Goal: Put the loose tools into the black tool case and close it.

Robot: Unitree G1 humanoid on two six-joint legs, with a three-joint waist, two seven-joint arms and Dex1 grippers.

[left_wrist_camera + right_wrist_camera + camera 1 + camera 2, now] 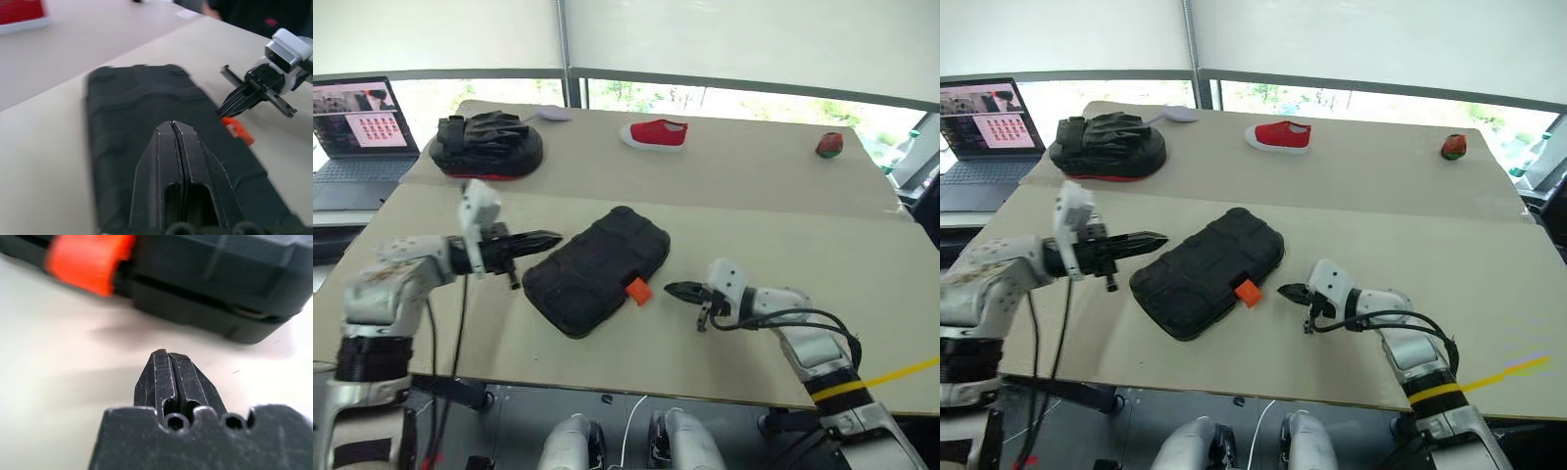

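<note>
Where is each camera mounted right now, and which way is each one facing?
Left eye and right eye views: on the head, looking forward and down over the table; both arms show, with the closed black tool case between the left hand and right hand.
Left wrist view: along the shut left hand, over the case towards the right hand.
Right wrist view: along the shut right hand, at the case's edge and orange latch.
All four share the case and latch.

Tool case [597, 269]: black, ribbed shell, orange latch [637, 290]. Shoe [655, 134]: red, white sole. Padded mitt [486, 143]: black, red edge. Table [754, 196]: beige.
</note>
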